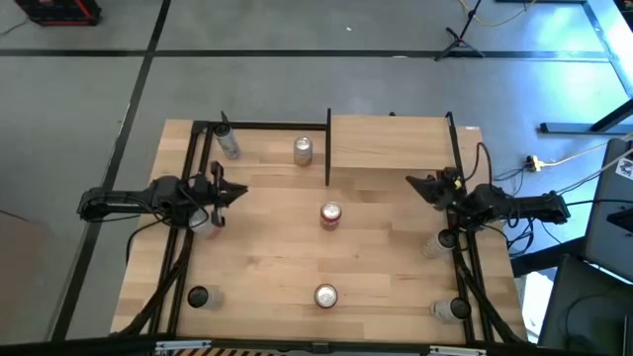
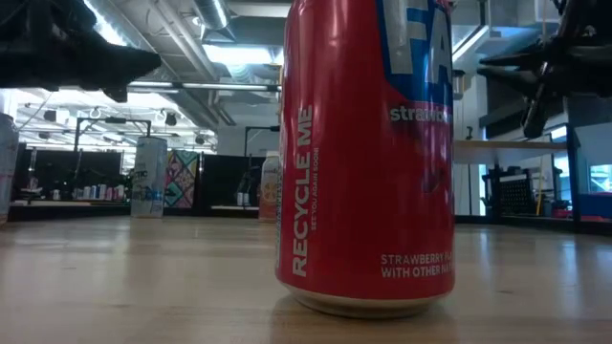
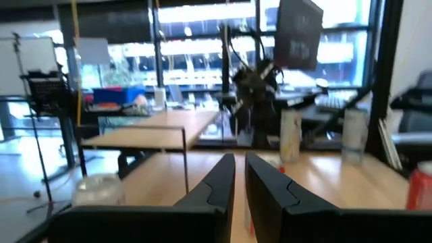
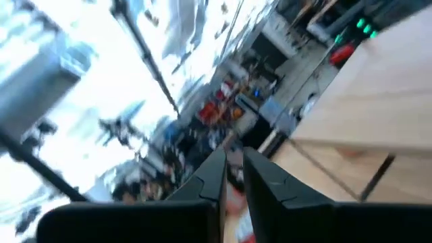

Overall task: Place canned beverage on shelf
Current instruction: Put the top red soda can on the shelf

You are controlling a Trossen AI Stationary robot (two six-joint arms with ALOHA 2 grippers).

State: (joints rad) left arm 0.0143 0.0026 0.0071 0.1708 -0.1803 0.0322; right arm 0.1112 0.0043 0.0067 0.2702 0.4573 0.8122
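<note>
At tabletop centre we see the red can (image 1: 330, 215) upright, between both clenched, empty pincers, left pincer (image 1: 237, 194) and right pincer (image 1: 415, 183) roughly equidistant, shelf (image 1: 391, 143) beyond it toward the right.

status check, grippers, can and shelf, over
Left gripper and right gripper both shut, empty, above the table. Red can upright mid-table, untouched. Shelf bare; nothing blocks the path.
</note>
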